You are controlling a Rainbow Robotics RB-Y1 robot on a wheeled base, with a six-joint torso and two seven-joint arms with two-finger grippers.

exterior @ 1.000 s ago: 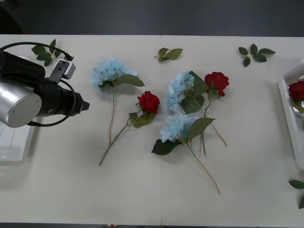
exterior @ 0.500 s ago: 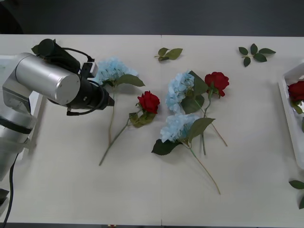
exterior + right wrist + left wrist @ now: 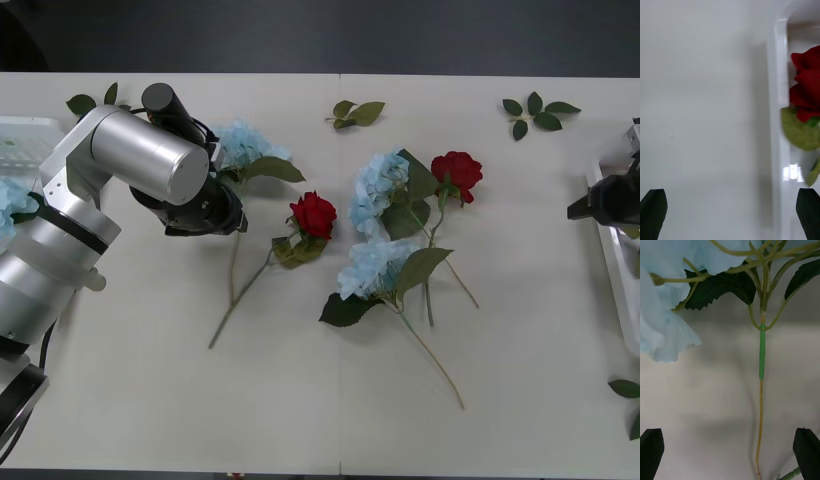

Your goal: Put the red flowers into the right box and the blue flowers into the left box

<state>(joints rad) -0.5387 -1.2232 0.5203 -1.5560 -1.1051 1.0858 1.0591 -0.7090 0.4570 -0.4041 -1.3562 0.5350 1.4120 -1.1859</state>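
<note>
Our left gripper [image 3: 728, 459] wide open over the fluffy pale blue flower's [image 3: 666, 307] thin stem, our right gripper [image 3: 730, 217] open beside the white plastic right box [image 3: 777, 112] holding a red rose [image 3: 807, 90], no writing to read

Four blue hydrangeas: three on the bench [image 3: 300, 420] at [image 3: 240, 148], [image 3: 378, 190] and [image 3: 368, 268], and one [image 3: 12, 196] in the left box [image 3: 30, 128]. Three red roses: two on the bench at [image 3: 314, 214] and [image 3: 456, 174], one [image 3: 807, 87] in the right box [image 3: 775, 123]. Four loose leaf sprigs: [image 3: 358, 112], [image 3: 538, 112], [image 3: 92, 100], [image 3: 626, 388], [image 3: 635, 426].
</note>
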